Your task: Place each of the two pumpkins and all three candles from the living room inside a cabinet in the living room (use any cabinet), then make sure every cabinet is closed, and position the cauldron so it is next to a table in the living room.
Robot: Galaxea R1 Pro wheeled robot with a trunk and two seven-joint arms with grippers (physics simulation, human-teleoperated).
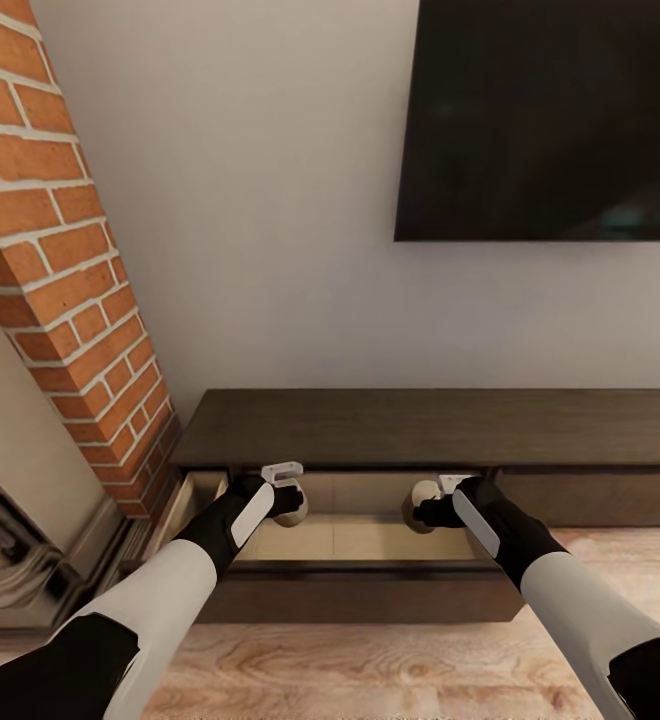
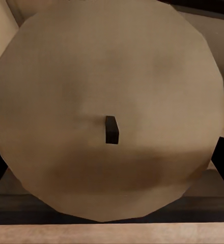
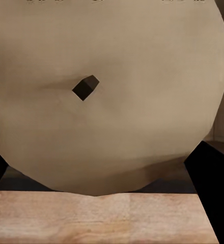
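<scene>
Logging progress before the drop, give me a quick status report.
Left gripper shut on a candle; right gripper shut on another candle. Both over the open cabinet drawer. Nothing in the way.

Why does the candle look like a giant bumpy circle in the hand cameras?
In the left wrist view the candle sits so close to the lens that it looks huge, its edge made of straight facets; the right wrist view shows the other candle likewise; the head view shows both small, above the open drawer.

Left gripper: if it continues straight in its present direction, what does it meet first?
Probably nothing new: the left gripper already carries a candle. Beyond it lies the open drawer of the cabinet; depth is unclear.
</scene>
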